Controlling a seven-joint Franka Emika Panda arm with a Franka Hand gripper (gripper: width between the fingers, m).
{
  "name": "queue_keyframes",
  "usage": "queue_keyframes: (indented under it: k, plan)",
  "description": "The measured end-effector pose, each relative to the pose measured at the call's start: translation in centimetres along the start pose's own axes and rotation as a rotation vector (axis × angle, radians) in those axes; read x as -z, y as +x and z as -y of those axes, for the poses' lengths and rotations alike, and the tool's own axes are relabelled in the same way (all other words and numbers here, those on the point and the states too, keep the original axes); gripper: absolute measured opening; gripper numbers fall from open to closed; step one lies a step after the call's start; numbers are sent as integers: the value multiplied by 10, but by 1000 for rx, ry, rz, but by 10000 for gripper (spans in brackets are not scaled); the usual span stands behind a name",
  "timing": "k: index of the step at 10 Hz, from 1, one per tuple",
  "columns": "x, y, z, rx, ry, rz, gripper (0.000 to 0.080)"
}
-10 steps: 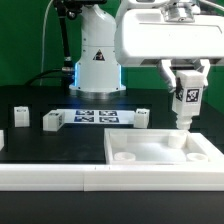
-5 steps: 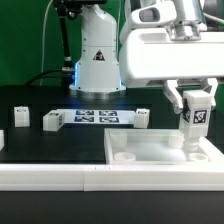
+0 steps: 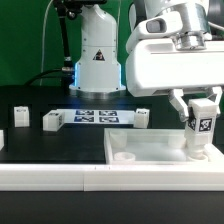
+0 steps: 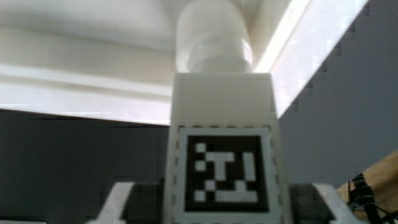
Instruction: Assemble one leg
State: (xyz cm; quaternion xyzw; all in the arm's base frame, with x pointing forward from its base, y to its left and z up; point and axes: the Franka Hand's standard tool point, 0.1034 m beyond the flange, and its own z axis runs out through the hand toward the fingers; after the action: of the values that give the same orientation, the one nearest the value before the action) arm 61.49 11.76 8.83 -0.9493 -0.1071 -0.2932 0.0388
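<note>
Gripping the leg (image 3: 201, 143) by its upper part, the gripper (image 3: 203, 112) has its jaws closed on two opposite flat sides and holds the block upright at the lower right of the exterior frame. The tag faces the camera. Its lower end meets the right front corner of the square panel (image 3: 150, 152); whether it is seated in a socket there, I cannot tell. The wrist view shows the opposite tagged face close up. Judging by looks, the leg is small, rigid plastic: light, stiff, with smooth and probably slippery faces. A hold high on the flat sides suits it, leaving the lower end free. Spare legs (image 3: 52, 121) lie near the marker board (image 3: 95, 116).
</note>
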Motion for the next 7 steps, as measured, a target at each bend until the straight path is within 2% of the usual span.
queue_keyframes:
  k: [4,7]
  plan:
    - [-10,-7,0,-4,1,4,292]
    - [-9,-12,4,-5,-3,-14,292]
